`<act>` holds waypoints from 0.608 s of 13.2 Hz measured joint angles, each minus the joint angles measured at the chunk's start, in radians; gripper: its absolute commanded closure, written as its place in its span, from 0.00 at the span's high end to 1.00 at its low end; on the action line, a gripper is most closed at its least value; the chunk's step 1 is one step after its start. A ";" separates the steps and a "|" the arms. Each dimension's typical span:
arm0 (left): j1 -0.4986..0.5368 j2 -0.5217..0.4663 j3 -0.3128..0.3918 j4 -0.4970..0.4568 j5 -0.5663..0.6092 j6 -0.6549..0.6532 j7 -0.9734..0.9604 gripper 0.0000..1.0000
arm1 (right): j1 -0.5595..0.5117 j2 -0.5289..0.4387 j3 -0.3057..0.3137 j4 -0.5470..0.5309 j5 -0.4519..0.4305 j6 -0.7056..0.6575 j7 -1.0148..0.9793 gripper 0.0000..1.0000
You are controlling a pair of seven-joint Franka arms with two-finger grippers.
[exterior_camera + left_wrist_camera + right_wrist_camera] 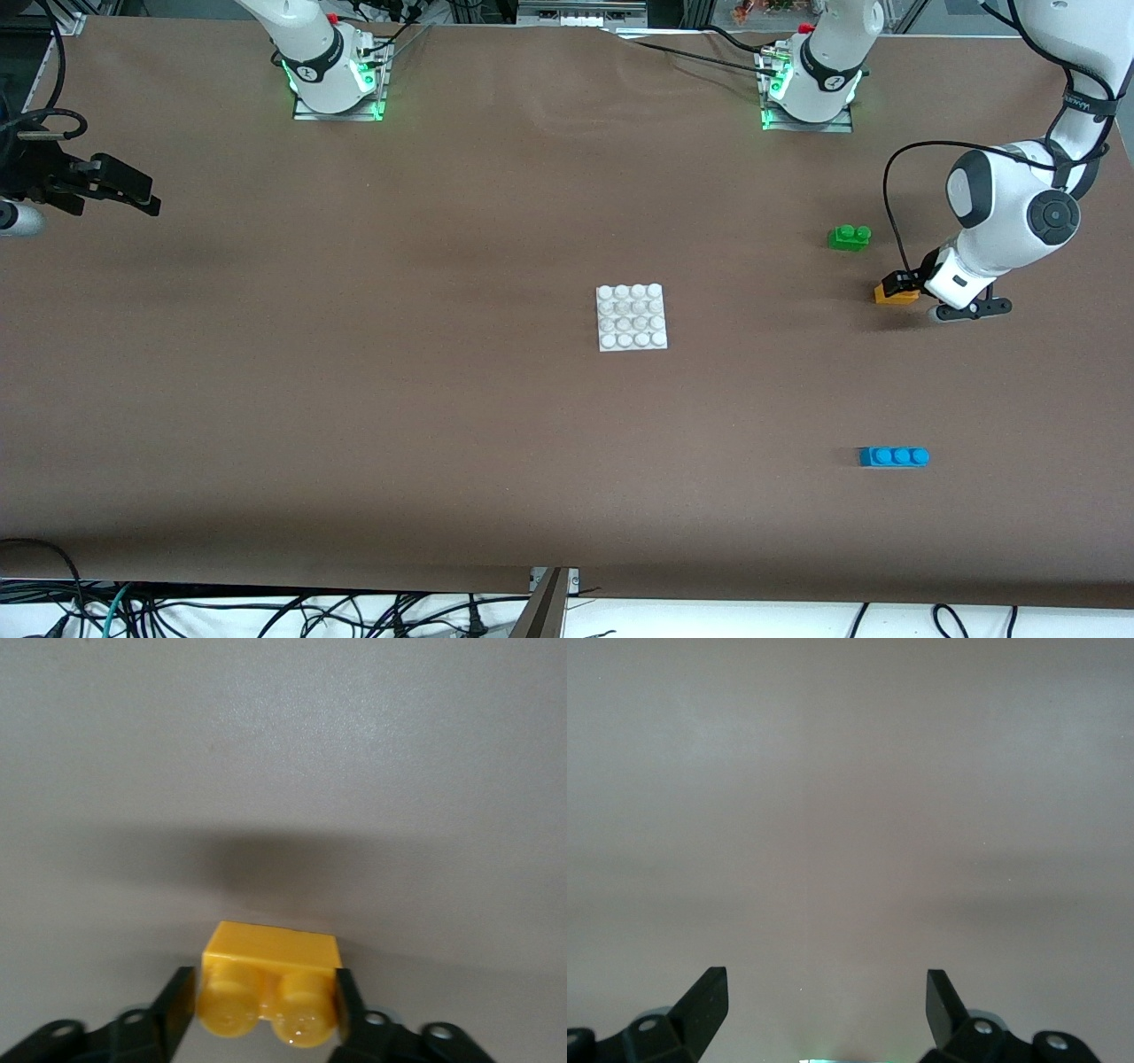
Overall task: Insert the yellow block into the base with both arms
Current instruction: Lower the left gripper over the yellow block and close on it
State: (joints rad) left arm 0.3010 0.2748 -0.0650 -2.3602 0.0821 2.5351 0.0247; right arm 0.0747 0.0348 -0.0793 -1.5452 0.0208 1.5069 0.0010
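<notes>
Brown table cover [354, 399], tangled black cables [133, 611] along its near edge, perhaps metal framing above.

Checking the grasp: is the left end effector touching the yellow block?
Touching. The left wrist view shows the left end effector with both fingers pressed against the yellow block's sides.

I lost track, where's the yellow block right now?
The yellow block sits between the left pincer's fingers at the left arm's end of the table, nearer the front camera than the green brick.
</notes>
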 measured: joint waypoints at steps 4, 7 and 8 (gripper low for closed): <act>0.000 -0.001 -0.001 0.000 0.000 0.000 0.000 0.48 | 0.000 0.000 0.000 0.000 0.000 -0.001 0.000 0.99; 0.000 -0.001 -0.002 0.000 0.000 0.000 0.000 0.41 | 0.000 0.000 0.000 0.000 0.000 -0.001 0.000 0.99; 0.000 -0.001 -0.002 0.000 0.000 0.000 0.000 0.39 | 0.000 0.000 0.000 0.000 0.000 -0.001 0.000 0.99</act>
State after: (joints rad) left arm 0.3010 0.2740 -0.0666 -2.3601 0.0821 2.5350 0.0247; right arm 0.0746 0.0350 -0.0793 -1.5454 0.0208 1.5054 0.0010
